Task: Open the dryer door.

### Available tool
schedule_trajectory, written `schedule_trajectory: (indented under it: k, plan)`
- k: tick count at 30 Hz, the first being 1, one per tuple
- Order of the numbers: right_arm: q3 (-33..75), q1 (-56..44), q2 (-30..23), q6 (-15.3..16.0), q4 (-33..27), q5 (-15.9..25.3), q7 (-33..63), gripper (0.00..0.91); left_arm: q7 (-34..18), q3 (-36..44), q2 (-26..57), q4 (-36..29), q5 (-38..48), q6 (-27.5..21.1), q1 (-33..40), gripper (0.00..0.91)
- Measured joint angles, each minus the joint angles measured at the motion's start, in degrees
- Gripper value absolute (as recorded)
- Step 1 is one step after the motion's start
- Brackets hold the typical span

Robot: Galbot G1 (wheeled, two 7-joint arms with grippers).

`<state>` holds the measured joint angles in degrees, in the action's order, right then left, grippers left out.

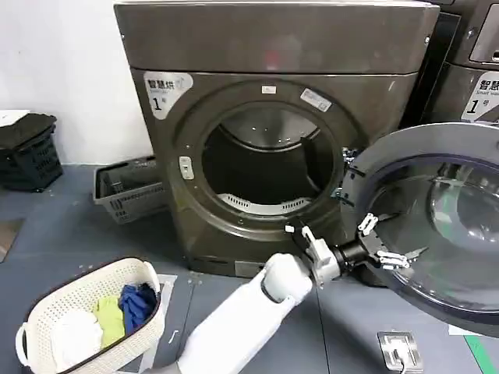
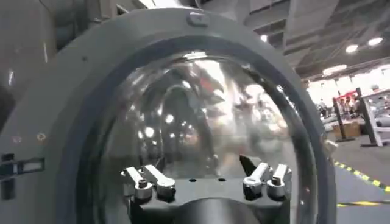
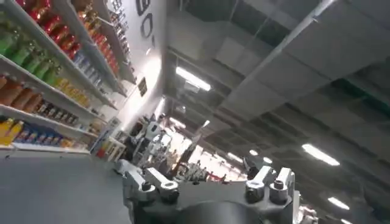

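Note:
The dryer door (image 1: 421,144) stands swung wide open to the right of the dark bronze-grey dryer (image 1: 273,39), its grey inner rim and domed glass facing me. The round drum opening (image 1: 265,164) is uncovered. My left gripper (image 1: 386,243) reaches in on the white arm and sits right at the door's lower inner edge, fingers spread, holding nothing. In the left wrist view the left gripper (image 2: 198,170) is open just in front of the door's glass dome (image 2: 201,109). My right gripper (image 3: 198,173) is open, pointing up toward a ceiling, away from the dryer.
A white laundry basket (image 1: 47,308) with clothes stands on the floor at front left. A grey basket (image 1: 129,191) lies beside the dryer and a black crate (image 1: 31,156) farther left. A neighbouring machine (image 1: 475,70) stands right. A metal plate (image 1: 398,351) lies on the floor.

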<state>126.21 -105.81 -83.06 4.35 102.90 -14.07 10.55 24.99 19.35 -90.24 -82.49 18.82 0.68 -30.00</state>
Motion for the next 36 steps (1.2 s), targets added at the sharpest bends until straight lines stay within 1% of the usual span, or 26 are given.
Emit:
schedule_trajectory:
  k: [5, 9, 15, 18, 25, 28, 31, 34, 36]
  plan:
    - [-0.6, 0.3, 0.8, 0.0, -0.1, -0.7, -1.4, 0.907, -0.8, -0.3, 4.2, -6.2, 0.4, -1.2, -2.3, 0.907]
    - [-1.6, 0.5, 1.3, 0.1, 0.0, -0.7, -1.8, 0.907, -1.1, -1.5, 9.3, -11.9, 0.1, -2.4, -4.7, 0.907]
    - [-3.1, 1.6, 2.5, 1.5, 0.2, -2.0, -1.9, 0.907, -2.2, -4.5, 17.9, -20.0, 0.5, -5.6, -9.4, 0.907]
    - [-3.9, 2.1, 3.6, 2.0, -0.3, -2.7, -1.8, 0.907, -2.8, -7.3, 22.2, -24.7, 0.5, -6.5, -12.9, 0.907]
    - [-6.3, 4.0, 5.6, 2.4, -1.4, -2.6, -1.4, 0.907, -4.0, -14.9, 31.2, -34.3, 0.2, -8.0, -23.3, 0.907]
    - [-7.5, 4.4, 6.3, 2.2, -2.0, -2.7, -1.5, 0.907, -6.2, -19.4, 34.7, -38.0, 1.0, -9.7, -28.3, 0.907]
    - [-8.3, 4.5, 7.1, 2.1, -2.8, -3.0, -1.6, 0.907, -9.2, -24.0, 38.0, -41.2, 2.7, -12.4, -32.8, 0.907]
    - [-8.6, 4.5, 7.9, 2.0, -3.7, -3.8, -1.6, 0.907, -12.5, -29.0, 41.2, -44.4, 5.3, -16.2, -37.4, 0.907]
    - [-8.9, 4.6, 8.3, 1.7, -4.1, -4.1, -1.6, 0.907, -17.0, -32.5, 42.6, -46.6, 9.0, -19.7, -40.8, 0.907]
